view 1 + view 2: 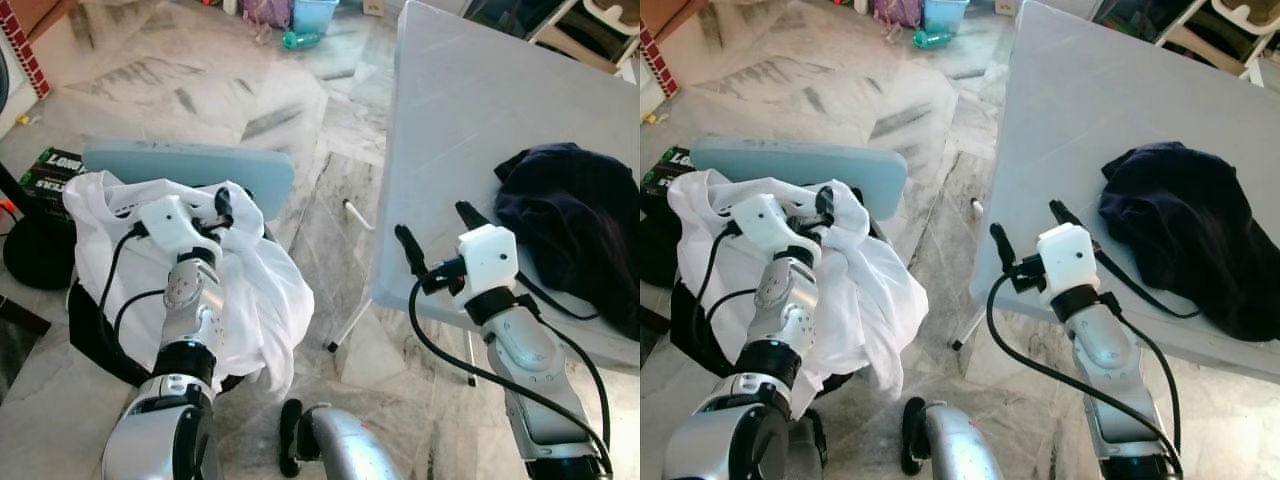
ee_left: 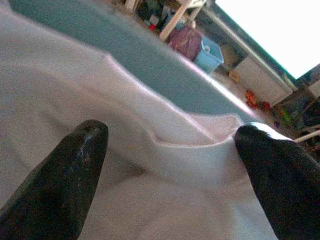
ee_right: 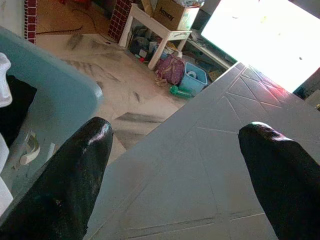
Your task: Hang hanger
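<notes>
Hanger not discernible; white garment (image 1: 250, 290) is lying heaped on the chair, directly under the left hand (image 1: 215, 212), fingers apart over its collar. Right hand (image 1: 432, 232), spread and empty, is hovering at the tabletop (image 1: 470, 110) edge, farther off

Readable text is scarce here. You get one partial word: white capitals "LON…" on the black-and-green box (image 1: 48, 166) on the floor at the robot's left, half hidden behind the white cloth (image 1: 250, 290); the remaining letters are cut off. In the right wrist view, a cardboard box (image 3: 171, 12) on the small white table (image 3: 152, 25) carries dark print, but it is too blurred for you to read. Nothing else in view bears lettering, numbers or signs you can make out.
</notes>
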Motion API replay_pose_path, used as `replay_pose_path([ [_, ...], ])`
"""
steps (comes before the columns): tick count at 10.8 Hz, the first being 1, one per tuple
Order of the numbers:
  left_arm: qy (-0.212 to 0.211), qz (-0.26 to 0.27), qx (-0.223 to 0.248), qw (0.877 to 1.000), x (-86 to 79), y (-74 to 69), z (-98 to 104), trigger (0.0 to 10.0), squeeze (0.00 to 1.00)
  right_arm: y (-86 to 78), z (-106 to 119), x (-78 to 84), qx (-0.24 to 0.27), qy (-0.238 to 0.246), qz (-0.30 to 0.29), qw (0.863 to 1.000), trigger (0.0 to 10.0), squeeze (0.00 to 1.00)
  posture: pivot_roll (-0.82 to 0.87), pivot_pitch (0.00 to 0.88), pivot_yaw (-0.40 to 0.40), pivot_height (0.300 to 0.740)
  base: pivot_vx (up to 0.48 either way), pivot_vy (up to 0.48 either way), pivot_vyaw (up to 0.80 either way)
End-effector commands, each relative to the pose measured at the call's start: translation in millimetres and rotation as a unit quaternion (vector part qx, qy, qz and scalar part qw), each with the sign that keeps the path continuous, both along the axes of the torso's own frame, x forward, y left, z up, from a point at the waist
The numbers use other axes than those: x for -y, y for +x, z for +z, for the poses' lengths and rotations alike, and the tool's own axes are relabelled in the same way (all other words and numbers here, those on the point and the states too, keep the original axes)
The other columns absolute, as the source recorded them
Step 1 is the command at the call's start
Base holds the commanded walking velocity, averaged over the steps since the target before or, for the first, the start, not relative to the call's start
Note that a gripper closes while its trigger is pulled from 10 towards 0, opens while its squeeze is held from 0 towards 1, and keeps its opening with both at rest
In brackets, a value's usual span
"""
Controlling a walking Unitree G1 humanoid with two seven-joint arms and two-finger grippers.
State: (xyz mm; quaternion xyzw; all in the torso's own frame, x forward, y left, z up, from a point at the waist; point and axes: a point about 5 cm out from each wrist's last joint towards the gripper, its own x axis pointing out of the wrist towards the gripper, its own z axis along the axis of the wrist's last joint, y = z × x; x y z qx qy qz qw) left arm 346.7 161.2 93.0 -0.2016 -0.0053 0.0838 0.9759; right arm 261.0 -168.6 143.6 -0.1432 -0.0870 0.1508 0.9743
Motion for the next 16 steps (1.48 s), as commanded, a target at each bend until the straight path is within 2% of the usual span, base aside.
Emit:
replay_pose_path([
  [1, -0.010, -0.008, -0.017, 1.000, 7.9, -1.1, -7.4, 2.6, 0.00, -0.5, -3.6, 4.5, -0.010, -0.007, -0.003, 1.000, 10.0, 0.00, -0.16, 0.217, -0.242, 0.740, 0.000, 0.000, 0.00],
  [2, -0.018, -0.011, -0.023, 1.000, 10.5, -1.6, -10.7, 10.0, 0.00, -0.6, -4.7, 2.4, -0.016, -0.005, 0.006, 1.000, 10.0, 0.00, -0.16, 0.217, -0.242, 0.740, 0.000, 0.000, 0.00],
  [4, -0.025, -0.029, -0.017, 0.999, 23.5, -3.2, -12.2, 10.0, 0.00, -3.1, -8.7, -4.4, -0.034, 0.005, 0.040, 0.999, 10.0, 0.00, -0.16, 0.214, -0.241, 0.740, 0.000, 0.000, 0.00],
  [6, -0.018, -0.039, -0.014, 0.999, 30.4, -2.0, -11.6, 10.0, 0.00, -1.7, -8.5, -7.2, -0.033, 0.007, 0.044, 0.998, 10.0, 0.00, -0.16, 0.210, -0.243, 0.740, 0.000, 0.000, 0.00],
  [7, -0.022, -0.034, -0.015, 0.999, 28.9, -0.8, -11.1, 3.6, 0.00, -1.6, -8.5, -6.6, -0.032, 0.006, 0.043, 0.999, 10.0, 0.00, -0.16, 0.210, -0.241, 0.740, 0.000, 0.000, 0.00],
  [8, -0.029, -0.031, -0.020, 0.999, 26.5, -0.3, -12.5, 0.0, 0.00, -1.6, -8.4, -5.9, -0.032, 0.005, 0.042, 0.999, 10.0, 0.00, -0.16, 0.209, -0.241, 0.740, 0.000, 0.000, 0.00],
  [16, -0.018, -0.020, -0.016, 1.000, 20.1, 0.0, -13.0, 0.0, 0.00, -0.6, -9.0, -7.7, -0.030, 0.006, 0.042, 0.999, 10.0, 0.00, -0.16, 0.206, -0.234, 0.740, 0.000, 0.000, 0.00],
])
